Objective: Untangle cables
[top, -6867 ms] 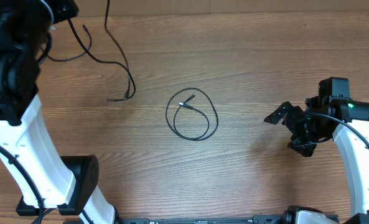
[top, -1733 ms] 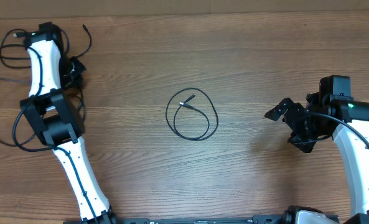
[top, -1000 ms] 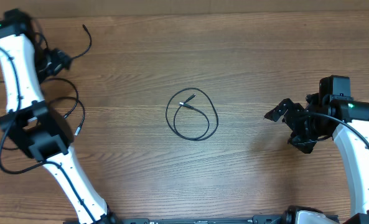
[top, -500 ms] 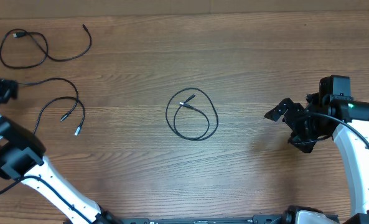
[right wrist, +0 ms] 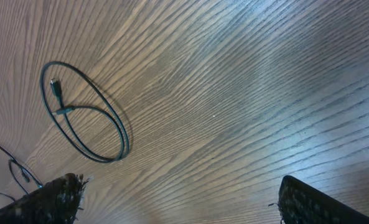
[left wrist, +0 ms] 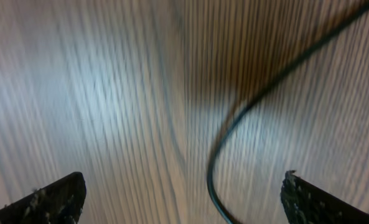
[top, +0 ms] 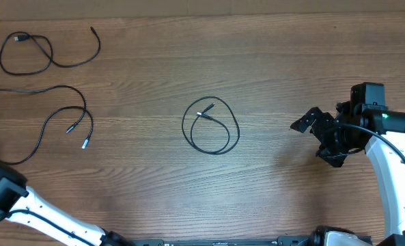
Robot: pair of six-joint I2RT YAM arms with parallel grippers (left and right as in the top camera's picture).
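My left gripper (left wrist: 183, 199) hangs with fingers spread wide above a blurred cable (left wrist: 210, 168). At the table's (top: 291, 61) far left lie an upper cable (top: 50, 53) and a lower cable (top: 85, 108), apart. A coiled cable (top: 212, 117) sits mid-table. My right gripper (top: 317, 142) stands open and empty, well right of it.

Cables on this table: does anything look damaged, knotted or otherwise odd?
Nothing stands out. All lie apart: the looped cable at the far left, the long cable below it running out of view leftward, and the centre cable coiled on itself.

coiled cable (top: 203, 114) centre; long cable (top: 65, 86) far left, looped cable (top: 50, 53) behind.
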